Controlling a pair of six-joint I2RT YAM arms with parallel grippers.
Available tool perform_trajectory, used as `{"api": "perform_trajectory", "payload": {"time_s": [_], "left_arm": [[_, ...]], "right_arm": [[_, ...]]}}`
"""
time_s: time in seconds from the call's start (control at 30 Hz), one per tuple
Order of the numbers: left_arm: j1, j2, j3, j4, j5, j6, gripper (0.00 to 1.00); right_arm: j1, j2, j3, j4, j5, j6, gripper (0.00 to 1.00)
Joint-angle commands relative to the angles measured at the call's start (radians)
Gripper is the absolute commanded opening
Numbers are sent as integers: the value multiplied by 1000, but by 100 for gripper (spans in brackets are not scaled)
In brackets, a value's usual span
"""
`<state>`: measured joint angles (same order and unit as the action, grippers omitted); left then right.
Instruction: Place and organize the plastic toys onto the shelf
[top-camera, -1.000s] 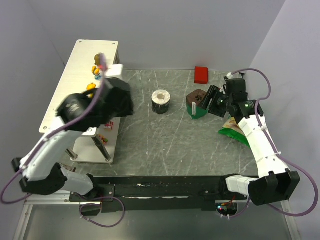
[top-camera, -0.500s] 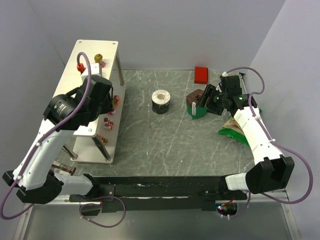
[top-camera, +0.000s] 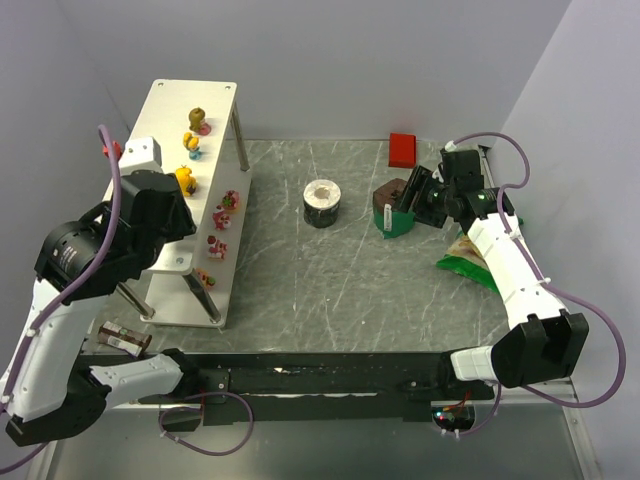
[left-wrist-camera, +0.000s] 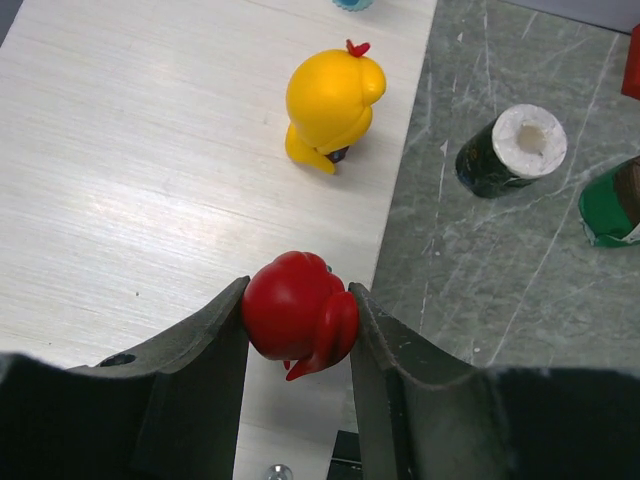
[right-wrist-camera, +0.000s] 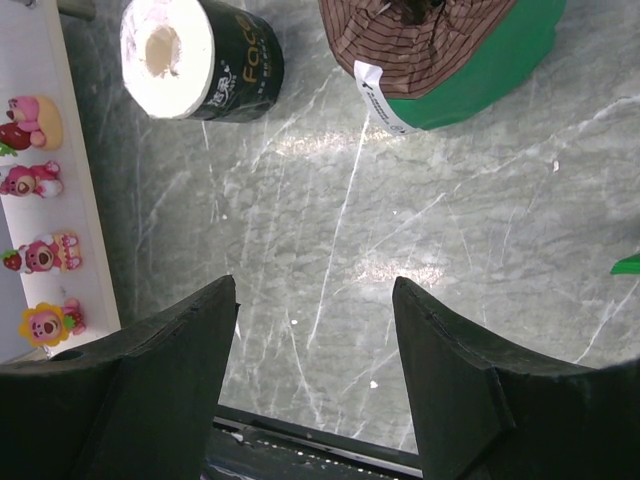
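Observation:
My left gripper (left-wrist-camera: 298, 322) is shut on a small red toy (left-wrist-camera: 297, 317) and holds it over the near right part of the white shelf top (left-wrist-camera: 150, 160). A yellow toy (left-wrist-camera: 333, 98) stands on the top just ahead of it. In the top view the left arm hides its fingers above the shelf (top-camera: 160, 105); three toys stand in a row on top: olive (top-camera: 198, 119), yellow-blue (top-camera: 190, 143) and yellow (top-camera: 184, 179). Several pink toys (top-camera: 217, 218) stand on the lower tier, also in the right wrist view (right-wrist-camera: 33, 180). My right gripper (right-wrist-camera: 312, 290) is open and empty above the table.
A black cup with a white roll (top-camera: 322, 202) stands mid-table. A green cup with a brown top (top-camera: 395, 207) lies right beside the right gripper (top-camera: 418, 195). A red block (top-camera: 402, 148) is at the back, a green chip bag (top-camera: 470, 262) at the right.
My left arm has swung left across the shelf, still holding the red toy. The right arm shifted slightly toward the back, then stayed still.

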<state>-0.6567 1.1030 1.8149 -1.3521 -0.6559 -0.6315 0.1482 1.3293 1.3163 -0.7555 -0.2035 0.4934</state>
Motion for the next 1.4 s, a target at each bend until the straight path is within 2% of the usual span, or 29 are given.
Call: {"api": "perform_trajectory", "payload": {"time_s": [0.0,0.33,0.8,1.37], "left_arm": [[11,-20,-25,-18,-24,33,1],[40,-45,-65,-19,21,98,3],[88,-34,-49,-21,186,142,6],[124,-52,-62,-21,225,151,13]], "right_arm": [[10,-33,-8,39,10,5,71],[17,-36,-28,53,10,23,70],[28,-30,-38,56,10,25,70],[30,-27,-52,58,7,11,70]]}}
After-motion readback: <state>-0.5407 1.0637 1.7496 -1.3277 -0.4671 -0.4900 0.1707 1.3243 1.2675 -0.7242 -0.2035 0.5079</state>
